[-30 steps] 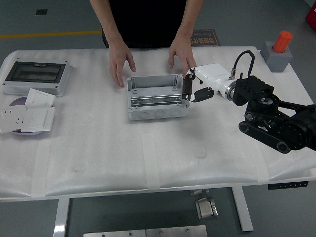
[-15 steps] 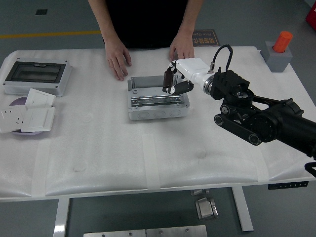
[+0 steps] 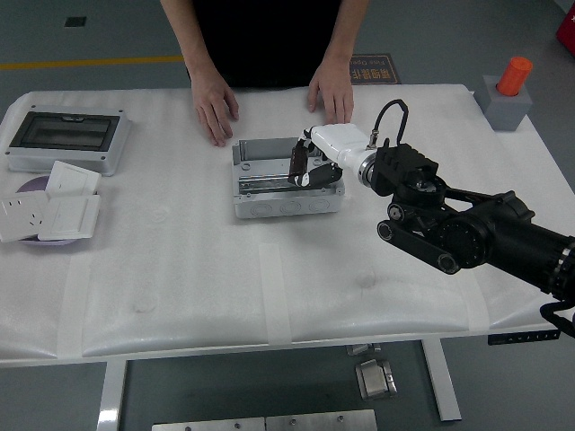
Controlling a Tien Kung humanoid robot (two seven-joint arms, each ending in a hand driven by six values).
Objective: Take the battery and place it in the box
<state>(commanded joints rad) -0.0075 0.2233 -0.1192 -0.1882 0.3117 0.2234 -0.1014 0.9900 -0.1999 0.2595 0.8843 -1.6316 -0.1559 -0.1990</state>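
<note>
Our right hand [image 3: 307,164] over open grey box [image 3: 287,177], fingers curled around dark battery [image 3: 297,162], held above box interior near its right end. Box sits mid-counter [image 3: 269,287]. Person's two hands [image 3: 214,106] rest flat on counter just behind box. Our left arm out of view.

We see the right robot hand [image 3: 305,167] over the open grey box [image 3: 287,177], fingers curled around a dark battery [image 3: 297,161].
</note>
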